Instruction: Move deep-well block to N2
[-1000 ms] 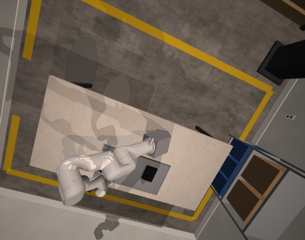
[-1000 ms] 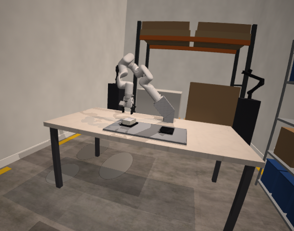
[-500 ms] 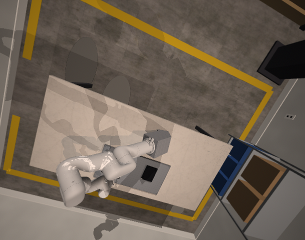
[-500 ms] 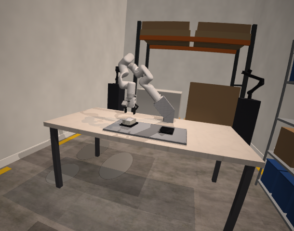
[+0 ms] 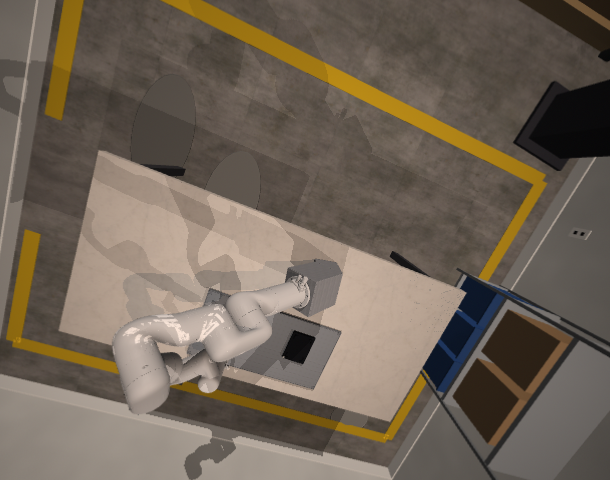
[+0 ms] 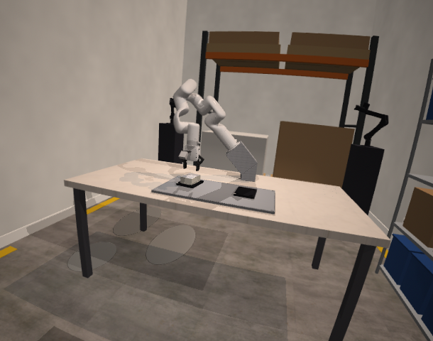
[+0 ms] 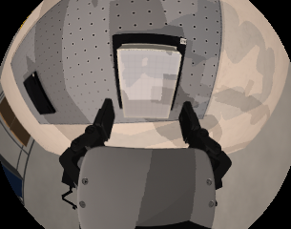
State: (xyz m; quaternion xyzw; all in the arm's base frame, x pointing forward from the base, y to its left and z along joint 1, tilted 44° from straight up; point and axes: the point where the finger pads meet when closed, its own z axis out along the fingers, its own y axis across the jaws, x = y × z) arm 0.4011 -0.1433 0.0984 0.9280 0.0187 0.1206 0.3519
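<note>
A: Arm pose?
B: The white six-joint arm point(image 6: 194, 106) rises from its grey angled pedestal point(image 6: 245, 159) at the back of the pale wooden table point(image 6: 319, 212), folds over at the elbow, and points its wrist straight down. The black two-finger gripper point(image 6: 190, 163) hangs above the white rectangular 96-well deep-well block point(image 6: 189, 179), apart from it.

A: Pincer state?
B: Wide open and holding nothing. In the wrist view the two black fingers stand either side of the block's near end, with table showing between.

A: Where is the block?
B: In its black plate nest N1 point(image 7: 148, 40), flat and upright, on the grey perforated base plate point(image 6: 216, 194). The black nest rim frames it on the far and side edges in the wrist view.

A: Second nest?
B: The black square plate nest N2 point(image 6: 245, 192) lies further along the same plate, well apart from the block, nothing in it.

A: Anything unreadable?
B: From the top view the arm covers N1 and the block entirely; only N2 shows. Wells and A1 corner marks are too small to make out. The wrist view shows N2 whole, as a slanted black rectangle at the left.
</note>
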